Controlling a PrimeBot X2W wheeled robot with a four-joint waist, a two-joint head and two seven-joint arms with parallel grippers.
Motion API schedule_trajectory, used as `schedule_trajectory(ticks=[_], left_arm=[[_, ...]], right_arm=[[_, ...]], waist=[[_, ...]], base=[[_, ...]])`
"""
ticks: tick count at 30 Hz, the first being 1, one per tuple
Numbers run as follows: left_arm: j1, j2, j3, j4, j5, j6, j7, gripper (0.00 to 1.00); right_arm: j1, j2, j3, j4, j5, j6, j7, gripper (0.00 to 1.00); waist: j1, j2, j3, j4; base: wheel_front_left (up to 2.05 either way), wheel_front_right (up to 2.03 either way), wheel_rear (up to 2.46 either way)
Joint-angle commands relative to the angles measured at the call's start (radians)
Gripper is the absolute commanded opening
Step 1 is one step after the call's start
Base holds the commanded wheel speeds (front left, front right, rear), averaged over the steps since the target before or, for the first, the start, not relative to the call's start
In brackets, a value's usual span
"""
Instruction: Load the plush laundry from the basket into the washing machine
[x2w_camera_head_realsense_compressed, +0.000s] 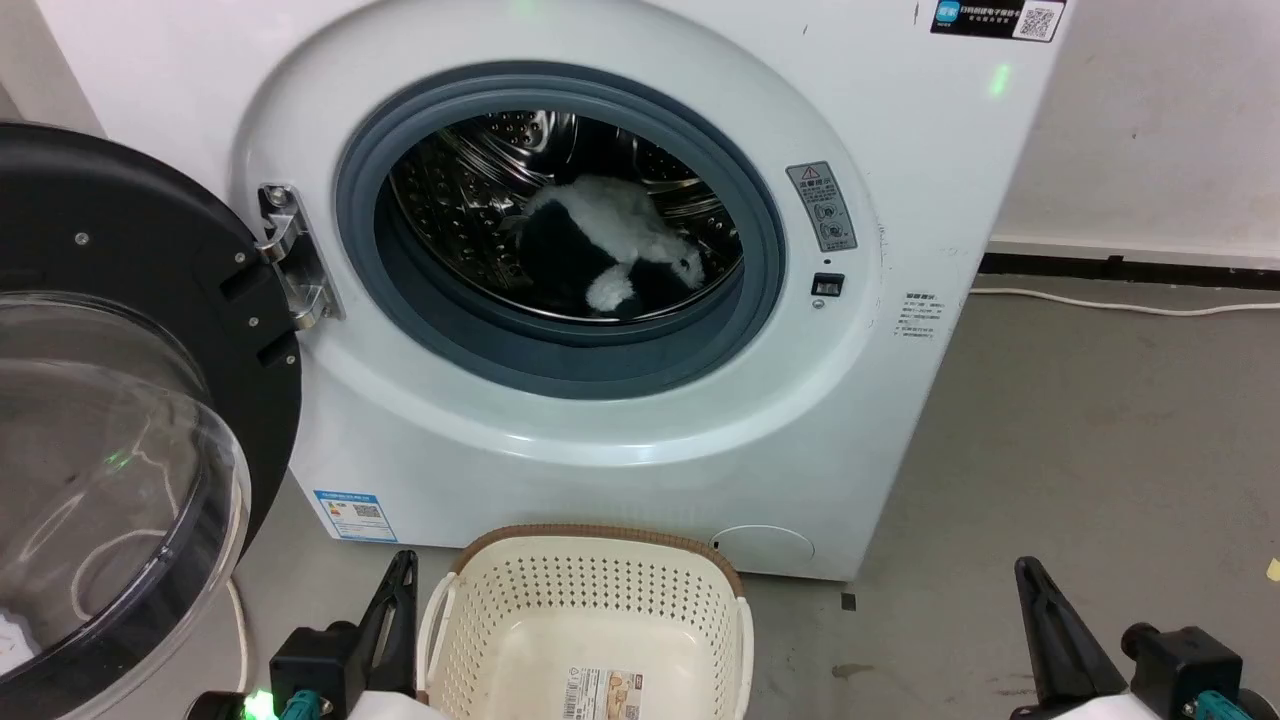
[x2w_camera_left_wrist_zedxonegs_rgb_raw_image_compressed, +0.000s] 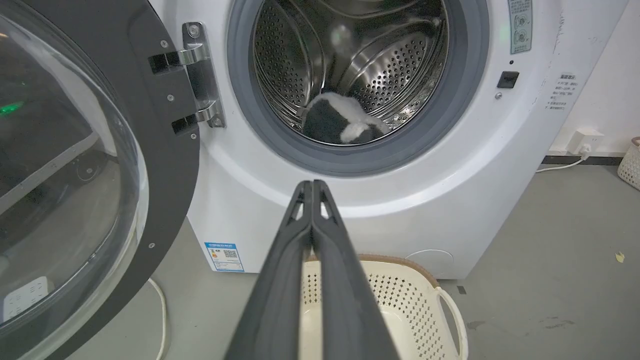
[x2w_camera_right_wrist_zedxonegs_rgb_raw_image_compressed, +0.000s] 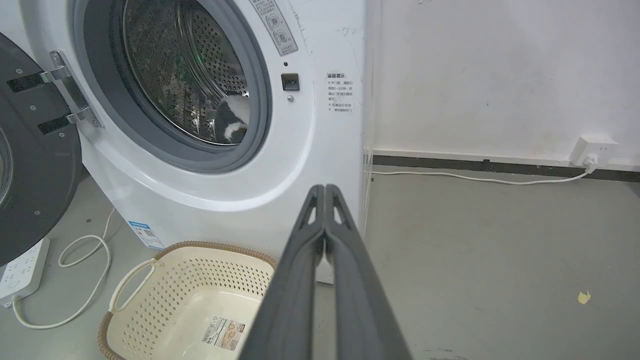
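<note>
Pressing against each other at the tips, the two dark fingers of the left hand (x2w_camera_left_wrist_zedxonegs_rgb_raw_image_compressed: 312, 186) are clenched on nothing. They point toward the lower front of the washing machine (x2w_camera_left_wrist_zedxonegs_rgb_raw_image_compressed: 450, 165). Right hand (x2w_camera_right_wrist_zedxonegs_rgb_raw_image_compressed: 325, 188): same state, fingers closed tip to tip, nothing between them, nothing touched. From the head view the left hand sits just beside the left side of the basket (x2w_camera_head_realsense_compressed: 600, 536), and the right hand hangs well apart to the right, over the grey floor (x2w_camera_head_realsense_compressed: 1100, 450). The basket stands on the floor close against the machine's front, brown rim up, with a printed label (x2w_camera_head_realsense_compressed: 608, 694) on its bottom. Above it the door (x2w_camera_head_realsense_compressed: 120, 300) is swung wide open on the left-side hinge. The plush laundry (x2w_camera_head_realsense_compressed: 610, 235) lies inside the steel drum (x2w_camera_head_realsense_compressed: 450, 200), low and toward the right, white fur over black limbs, behind the grey seal (x2w_camera_head_realsense_compressed: 560, 365). A white cable (x2w_camera_right_wrist_zedxonegs_rgb_raw_image_compressed: 90, 280) and a power strip (x2w_camera_right_wrist_zedxonegs_rgb_raw_image_compressed: 20, 270) lie on the floor left of the basket.
</note>
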Motion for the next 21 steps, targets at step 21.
schedule_trajectory(ticks=[21], left_arm=[[-0.037,-0.021,0.028,-0.026,0.039,-0.008,0.049,0.00]], right_arm=[[-0.048,0.002,0.009,-0.023,-0.044,0.000,0.049,0.00]], waist=[[-0.0001,0.0000,0.006,-0.011]], base=[[0.00,0.00,0.00]])
